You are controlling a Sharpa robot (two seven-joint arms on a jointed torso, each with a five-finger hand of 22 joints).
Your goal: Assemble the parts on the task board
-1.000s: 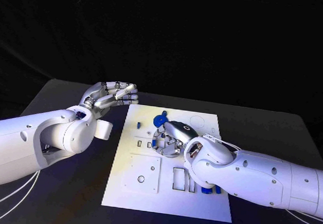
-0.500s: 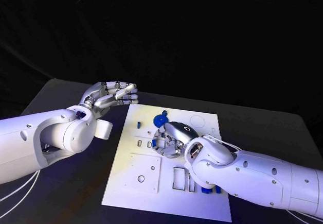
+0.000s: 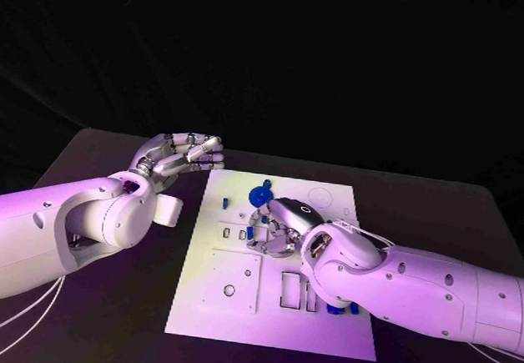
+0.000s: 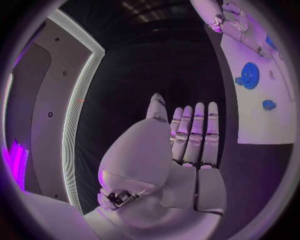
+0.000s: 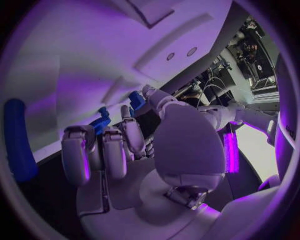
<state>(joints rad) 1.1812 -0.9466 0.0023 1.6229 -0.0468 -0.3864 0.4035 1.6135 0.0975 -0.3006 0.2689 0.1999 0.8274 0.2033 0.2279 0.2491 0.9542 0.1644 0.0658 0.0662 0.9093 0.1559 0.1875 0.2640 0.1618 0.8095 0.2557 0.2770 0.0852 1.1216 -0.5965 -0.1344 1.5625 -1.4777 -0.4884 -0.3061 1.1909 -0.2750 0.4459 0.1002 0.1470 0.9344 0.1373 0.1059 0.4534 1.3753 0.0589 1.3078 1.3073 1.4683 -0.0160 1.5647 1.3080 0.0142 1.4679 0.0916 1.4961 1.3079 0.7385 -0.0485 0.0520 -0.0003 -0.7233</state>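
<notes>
The task board lies flat in the middle of the surface, with its long sides running away from the robot. The left hand is up above the surface just beside the board's far left corner, and the right hand is low over the middle of the board, with a round part just behind it and, I think, another small part near the board's left edge. More small parts lie near the board's right edge, partly hidden under the right arm.
</notes>
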